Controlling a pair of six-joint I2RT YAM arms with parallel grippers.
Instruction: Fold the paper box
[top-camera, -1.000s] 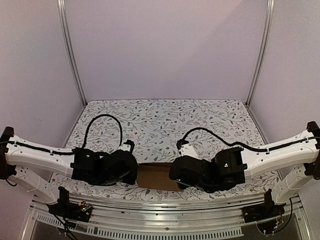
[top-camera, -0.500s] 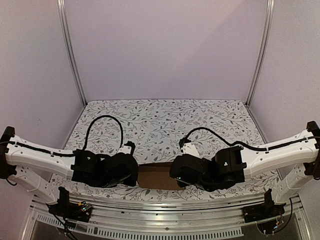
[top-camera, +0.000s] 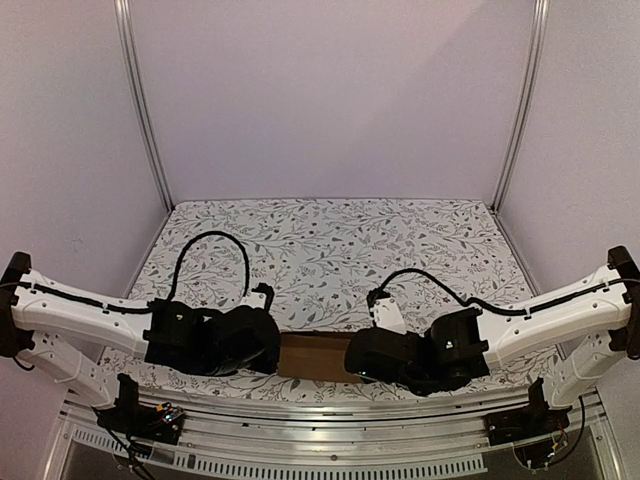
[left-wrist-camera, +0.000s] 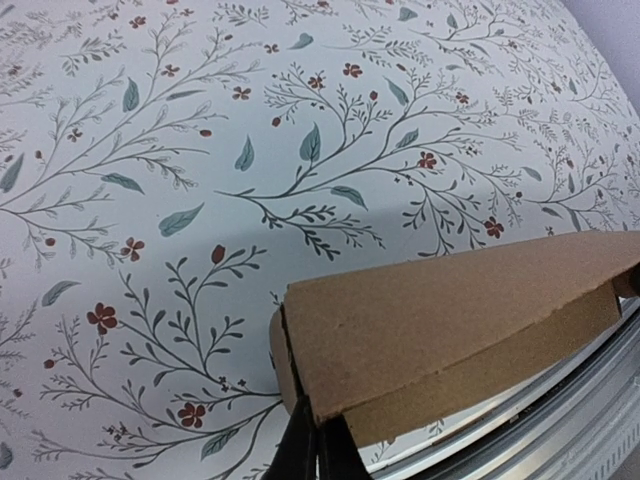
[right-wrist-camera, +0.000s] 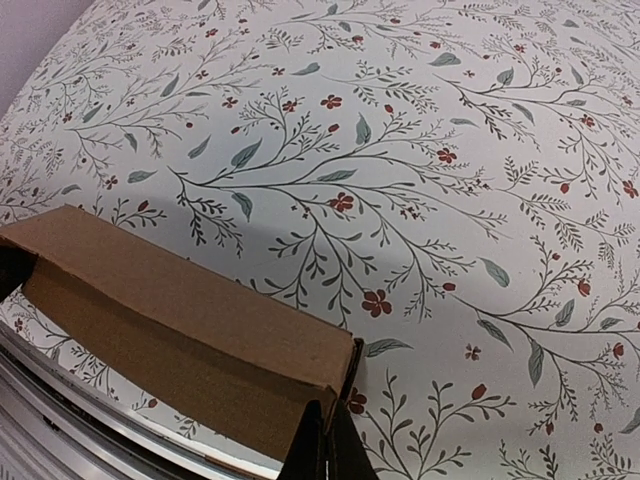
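Note:
The paper box (top-camera: 313, 355) is a plain brown oblong carton, held between my two arms near the table's front edge. In the left wrist view the carton (left-wrist-camera: 450, 320) runs right from my left gripper (left-wrist-camera: 318, 440), which is shut on its near left corner. In the right wrist view the carton (right-wrist-camera: 180, 320) runs left from my right gripper (right-wrist-camera: 328, 440), which is shut on its near right corner. A dark slit shows at each end of the carton where a flap meets the body. In the top view both grippers are hidden under the black wrists.
The table carries a white cloth with a leaf and red flower print (top-camera: 330, 240). A metal rail (top-camera: 330, 410) runs along the front edge just under the carton. Grey walls with metal posts (top-camera: 140, 100) close the back and sides.
The right arm has dropped lower and shifted slightly right. The carton has come down a little toward the front edge. The left arm has barely moved.

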